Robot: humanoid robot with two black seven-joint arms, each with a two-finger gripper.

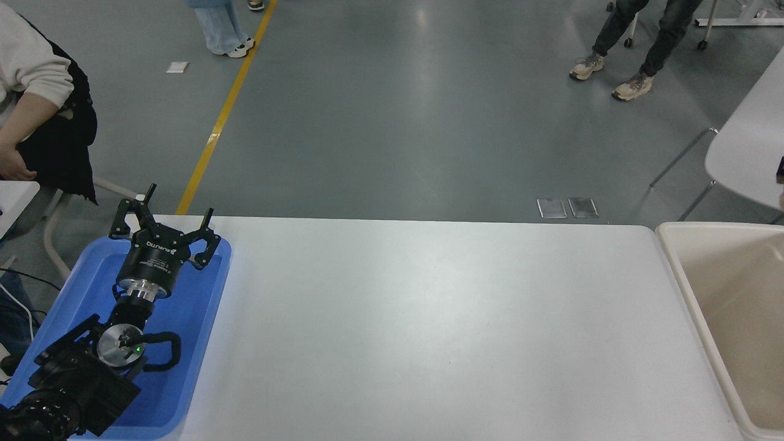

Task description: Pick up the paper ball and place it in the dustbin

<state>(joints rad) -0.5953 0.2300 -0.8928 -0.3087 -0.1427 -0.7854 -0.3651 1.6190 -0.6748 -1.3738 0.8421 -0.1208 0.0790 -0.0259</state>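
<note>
The cream-beige dustbin (678, 260) stands at the table's right end, cut off by the picture's edge, and the part of its inside that shows holds nothing. The paper ball is out of view. Of my right arm only a thin black sliver (781, 170) shows at the right edge, above the dustbin's far corner. My left gripper (166, 215) is parked at the lower left over the blue tray, open, nothing between its fingers.
A shallow blue tray (202, 318) lies on the white table (429, 331) at the left. A seated person's arm shows at the upper left. People's legs stand on the grey floor beyond. Another white table (744, 153) is at the far right.
</note>
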